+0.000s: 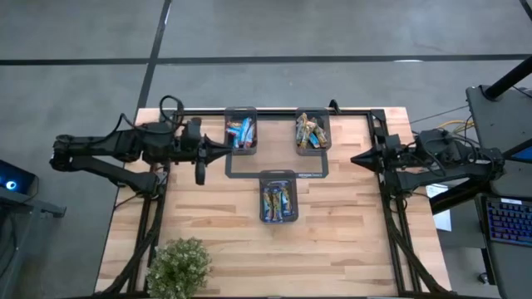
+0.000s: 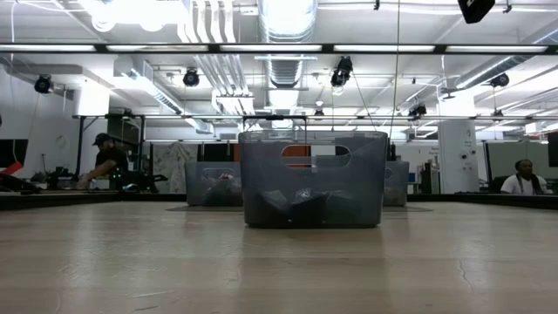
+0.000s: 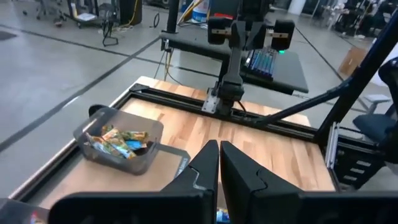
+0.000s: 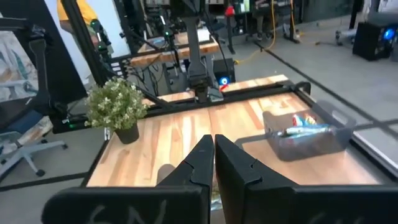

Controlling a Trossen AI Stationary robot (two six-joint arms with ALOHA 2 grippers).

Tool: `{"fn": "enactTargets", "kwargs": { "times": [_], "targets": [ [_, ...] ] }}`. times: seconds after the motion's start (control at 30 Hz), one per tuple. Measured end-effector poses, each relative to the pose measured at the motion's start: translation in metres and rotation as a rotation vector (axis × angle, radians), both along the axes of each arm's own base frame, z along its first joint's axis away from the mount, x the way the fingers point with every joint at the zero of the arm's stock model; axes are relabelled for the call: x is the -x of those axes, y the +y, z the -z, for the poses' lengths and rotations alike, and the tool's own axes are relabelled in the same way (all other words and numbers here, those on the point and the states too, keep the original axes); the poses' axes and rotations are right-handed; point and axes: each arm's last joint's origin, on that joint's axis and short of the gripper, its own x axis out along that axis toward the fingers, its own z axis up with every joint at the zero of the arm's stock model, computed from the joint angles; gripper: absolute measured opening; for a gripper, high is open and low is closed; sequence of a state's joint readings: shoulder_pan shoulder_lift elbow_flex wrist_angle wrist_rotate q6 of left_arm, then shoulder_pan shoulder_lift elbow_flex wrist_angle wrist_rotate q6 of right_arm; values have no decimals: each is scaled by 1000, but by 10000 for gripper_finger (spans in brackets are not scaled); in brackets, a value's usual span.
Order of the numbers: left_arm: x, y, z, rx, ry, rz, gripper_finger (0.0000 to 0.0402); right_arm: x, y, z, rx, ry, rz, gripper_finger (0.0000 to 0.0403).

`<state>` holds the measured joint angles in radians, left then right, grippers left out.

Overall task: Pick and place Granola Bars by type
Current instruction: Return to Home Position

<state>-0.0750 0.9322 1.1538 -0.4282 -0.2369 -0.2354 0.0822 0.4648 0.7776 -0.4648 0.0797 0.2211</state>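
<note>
Granola Bars (image 1: 278, 202): every one in view lies inside one of three dark trays; none shows loose on the tabletop (image 1: 349, 241).

- Left tray (image 1: 241, 110): blue wrappers with red among them.
- Right tray (image 1: 313, 110): yellowish and brown wrappers, a little blue mixed in.
- Near tray (image 1: 278, 221): mostly dark blue and gold-brown, standing alone toward the front, between the other two.

Reason for placement: one kind to a tray keeps the types apart. By that measure the sorting looks complete (a judgement, since bars under the top layer are hidden).

- Left gripper (image 1: 220, 148): held above the tabletop just beside the left tray, pointing inward. Its fingers (image 3: 205, 163) are clenched to a hairline slit, with nothing between them.
- Right gripper (image 1: 359, 158): at the right side of the tabletop, apart from the right tray. Its fingers (image 4: 200, 158) are pressed together and empty.

Both arms sit to the sides, clear of the trays, which suits parking rather than another pick.

- Potted plant (image 1: 179, 267): near left corner, no part in the job.
</note>
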Motion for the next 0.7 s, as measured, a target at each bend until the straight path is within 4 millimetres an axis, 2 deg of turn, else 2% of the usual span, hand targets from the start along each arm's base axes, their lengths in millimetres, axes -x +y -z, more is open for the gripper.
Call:
{"fn": "enactTargets", "kwargs": {
  "times": [0.17,0.3,0.5,0.7],
  "targets": [
    [10,1,9,-21,-5,5,0,2,0,0,19,-6,-3,9],
    [16,1,27,-19,-32,7,0,0,0,3,31,5,-5,9],
    [25,1,58,-12,-168,19,0,-8,1,20,16,17,-2,9],
    [38,0,91,-37,-178,100,0,-18,1,42,17,25,-4,9]
  ]
}}
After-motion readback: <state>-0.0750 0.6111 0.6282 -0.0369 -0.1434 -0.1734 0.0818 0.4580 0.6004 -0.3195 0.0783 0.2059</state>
